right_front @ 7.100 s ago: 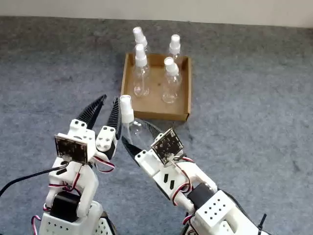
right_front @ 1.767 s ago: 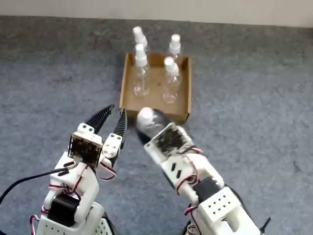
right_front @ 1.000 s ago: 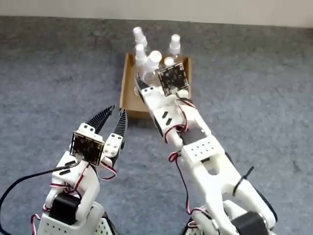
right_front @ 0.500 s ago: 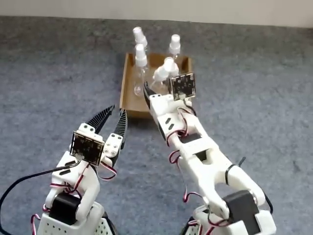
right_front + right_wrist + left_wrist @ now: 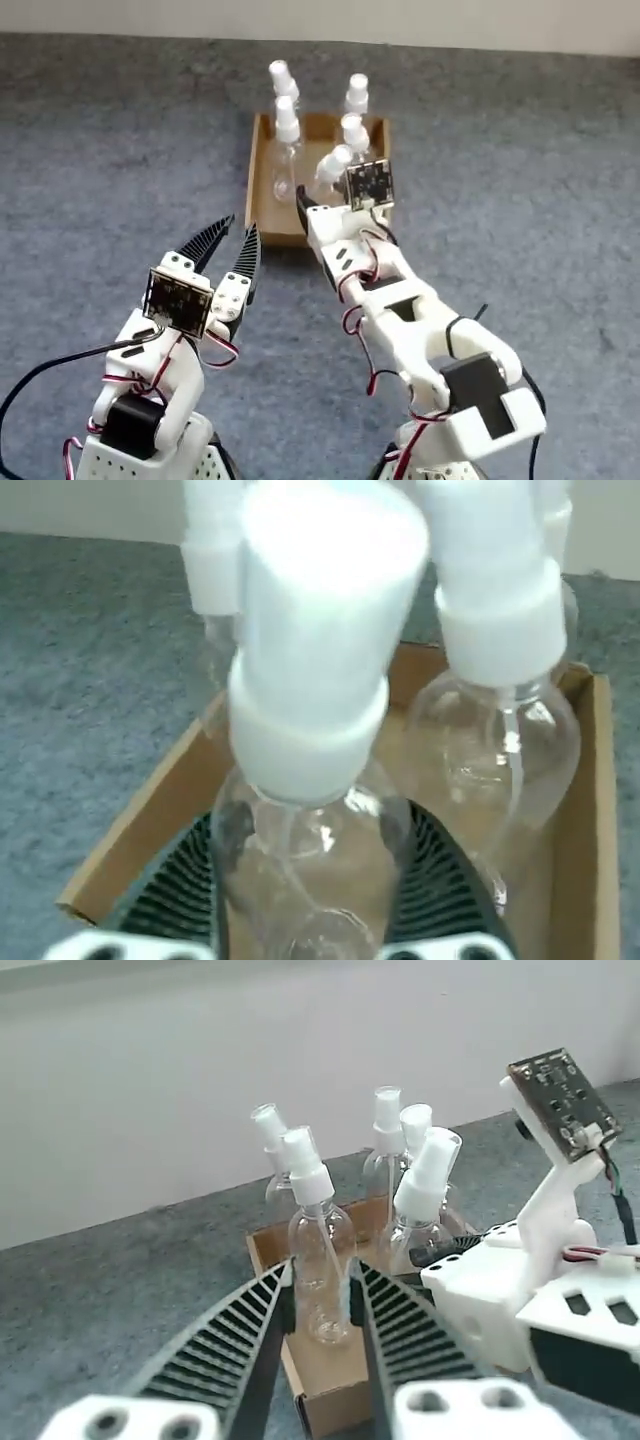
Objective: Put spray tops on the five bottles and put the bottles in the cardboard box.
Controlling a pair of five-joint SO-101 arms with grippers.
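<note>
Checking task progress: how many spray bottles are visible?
5 bottles: two in the cardboard box, two by its far edge, one tilted in the right gripper over the box. None seems hidden.

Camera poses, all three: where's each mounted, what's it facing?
High view: fixed above and behind, looking down at the table; left arm, right arm.
Left wrist view: faces the cardboard box past the open left gripper; right arm alongside.
Right wrist view: close on the spray bottle in the right gripper.
All share box and bottle.
</note>
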